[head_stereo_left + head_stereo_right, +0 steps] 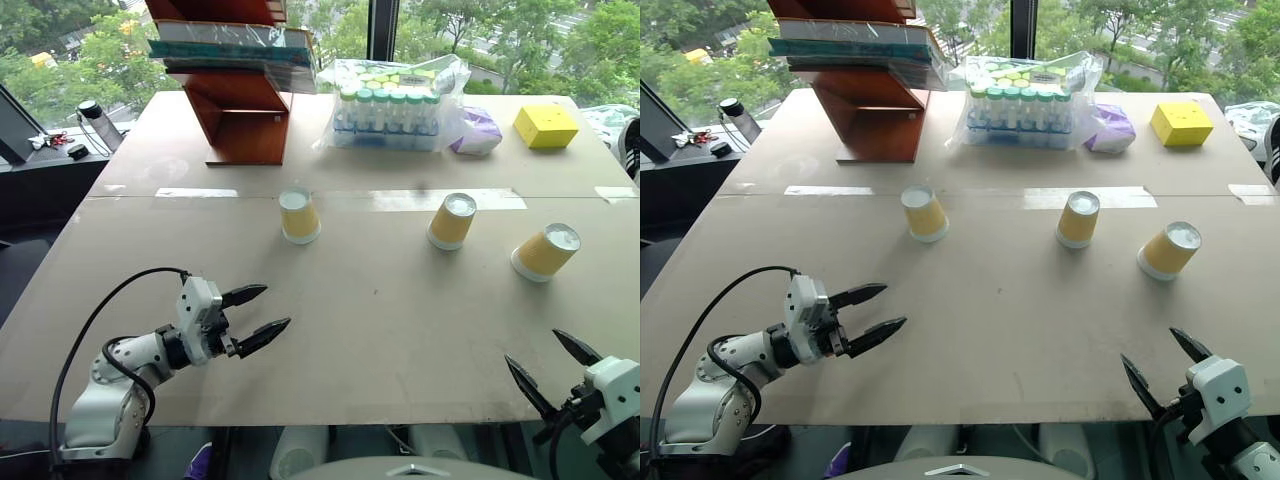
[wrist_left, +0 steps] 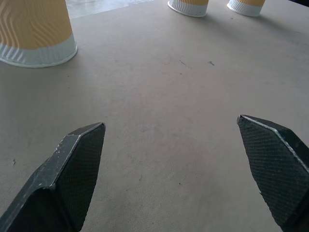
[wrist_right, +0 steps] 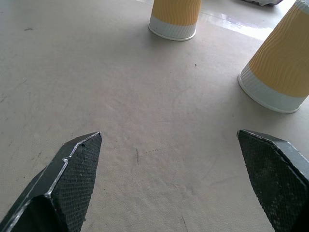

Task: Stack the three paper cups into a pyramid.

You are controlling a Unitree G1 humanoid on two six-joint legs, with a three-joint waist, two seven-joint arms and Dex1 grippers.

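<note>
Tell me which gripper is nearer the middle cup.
Right. The right gripper sits below and right of the middle cup; the left gripper is farther, across the table near the left cup.

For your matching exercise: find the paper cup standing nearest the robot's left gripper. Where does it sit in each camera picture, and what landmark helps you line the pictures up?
Left eye view: leftmost paper cup, upside down, left of centre.
Right eye view: the same cup, left of centre.
Left wrist view: large, in the upper left corner.
Right wrist view: I cannot match it; two cups show there.
Shared landmark: the tan table.
</note>
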